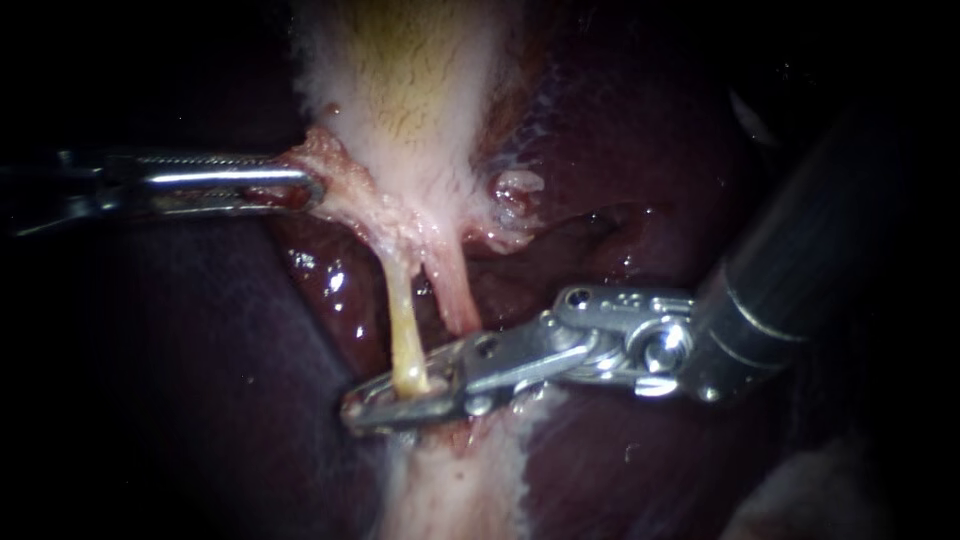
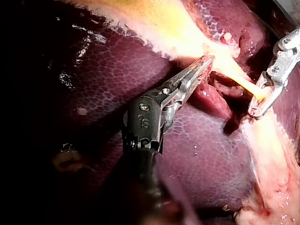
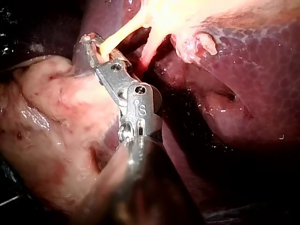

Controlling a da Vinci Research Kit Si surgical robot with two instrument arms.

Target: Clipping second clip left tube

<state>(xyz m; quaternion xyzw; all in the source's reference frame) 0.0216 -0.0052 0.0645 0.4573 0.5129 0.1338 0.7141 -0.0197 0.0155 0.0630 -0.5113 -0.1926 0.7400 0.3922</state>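
Left tube point(image 1: 403, 320), a thin pale-yellow strand beside one pink tube point(image 1: 455, 295), was clamped between the steel right instrument's point(image 1: 368, 407) jaws; the steel left instrument's point(image 1: 312, 188) jaws gripped pale pink tissue point(image 1: 345, 178).

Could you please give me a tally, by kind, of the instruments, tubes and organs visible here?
Instruments: 2, the left instrument and the right instrument
Tubes: 2, the yellow tube and the pink tube
Organs: 2, the liver and the gallbladder
Total: 6
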